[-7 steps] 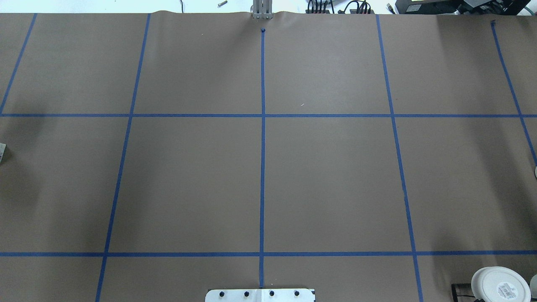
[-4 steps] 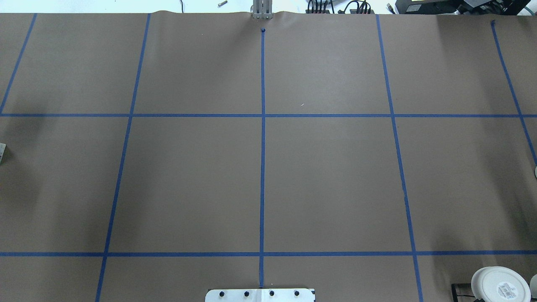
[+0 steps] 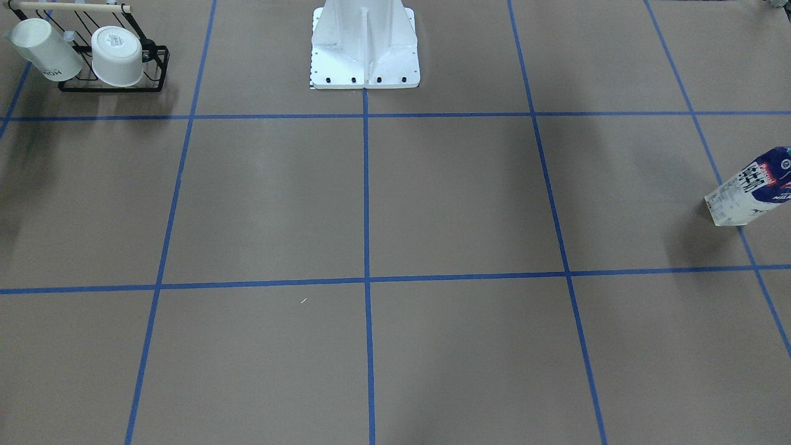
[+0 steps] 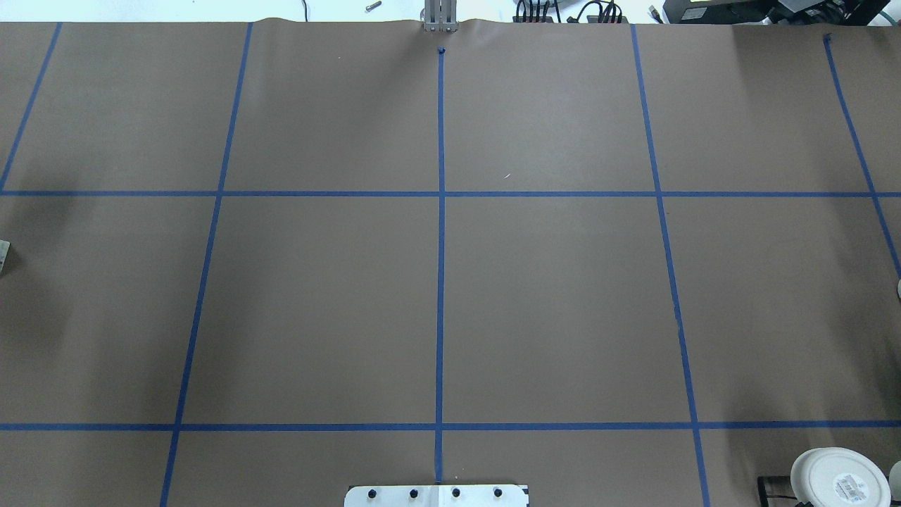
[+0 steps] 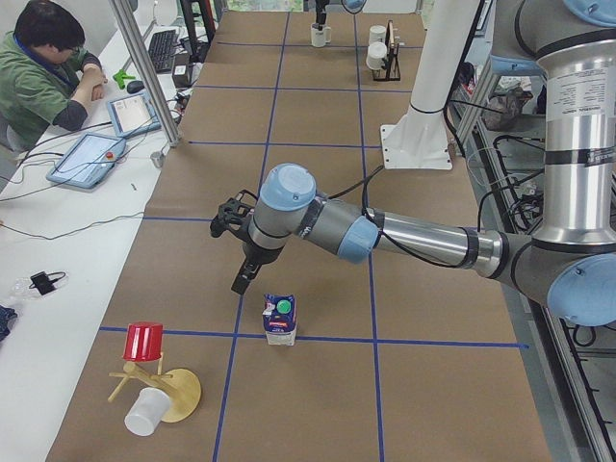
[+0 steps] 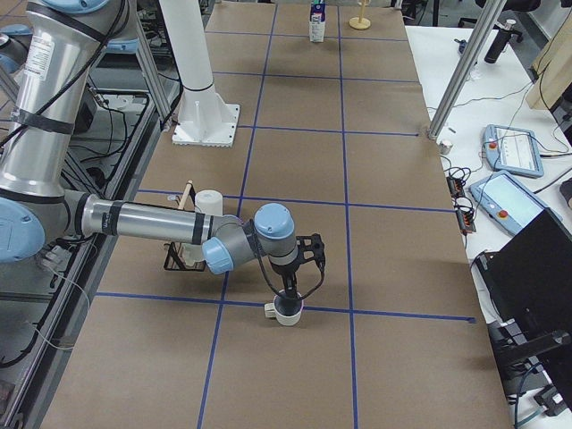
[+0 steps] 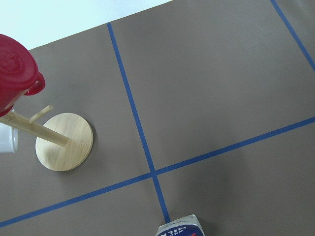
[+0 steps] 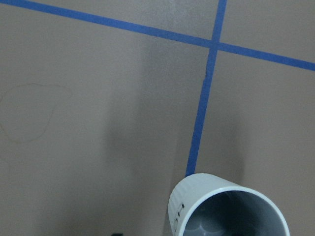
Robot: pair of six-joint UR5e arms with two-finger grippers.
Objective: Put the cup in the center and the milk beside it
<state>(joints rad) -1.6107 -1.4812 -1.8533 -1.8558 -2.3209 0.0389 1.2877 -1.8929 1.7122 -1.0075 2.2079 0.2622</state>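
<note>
The cup (image 6: 286,310) is a white mug that stands upright on the brown paper by a blue tape crossing. It fills the lower right of the right wrist view (image 8: 226,209), dark grey inside. My right gripper (image 6: 288,293) hangs right over its rim; it is mostly open; I cannot tell if it is closing. The milk (image 5: 280,318) is a navy and white carton with a green cap, upright at the table's left end. It also shows in the front-facing view (image 3: 751,185). My left gripper (image 5: 241,281) hangs beside it, apart; I cannot tell its state.
A black wire rack (image 3: 154,68) near the robot base (image 3: 364,49) holds two white cups, one squat with a label (image 4: 838,479). A wooden mug tree (image 7: 64,142) with a red cup (image 5: 144,342) stands past the milk. An operator (image 5: 43,67) sits at a side desk.
</note>
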